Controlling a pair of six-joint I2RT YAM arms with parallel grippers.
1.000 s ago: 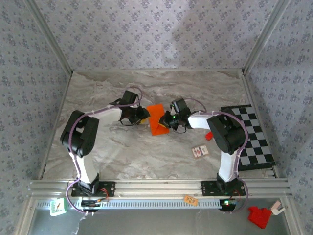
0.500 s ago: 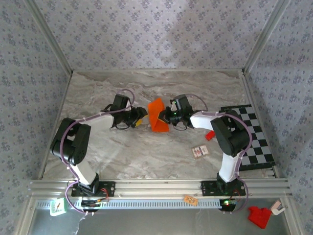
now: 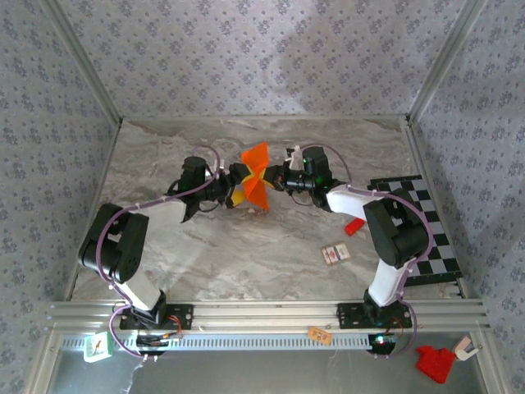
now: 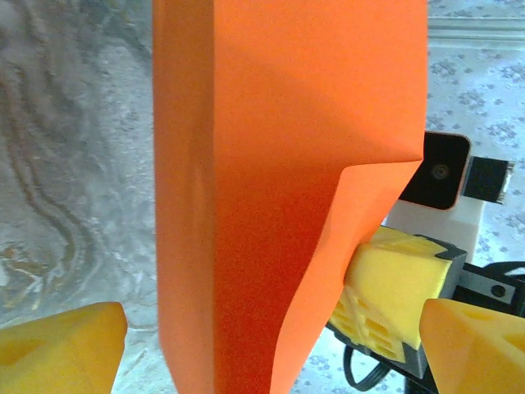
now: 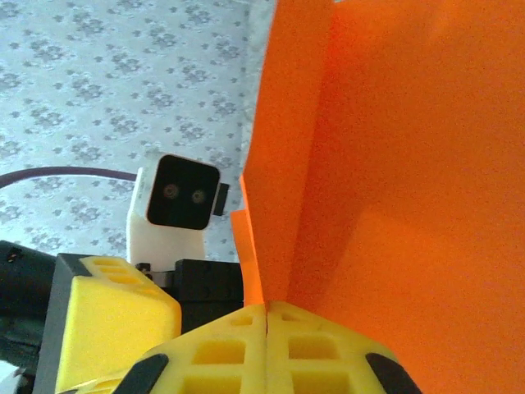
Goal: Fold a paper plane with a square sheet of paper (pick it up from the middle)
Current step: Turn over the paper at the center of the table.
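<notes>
You get soft, even light in the top view: a pale bright patch on the back wall (image 3: 271,57) and only faint shadows on the table (image 3: 246,246). In the 2 wrist views the square sheet of paper (image 4: 271,164) glows saturated orange at close range — its folds shade darker.

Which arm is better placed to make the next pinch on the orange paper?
Left. The left gripper is open with the orange paper between its fingers, so it can probably close. The right gripper is shut on the paper's edge, holding it up; letting go would likely drop it.
</notes>
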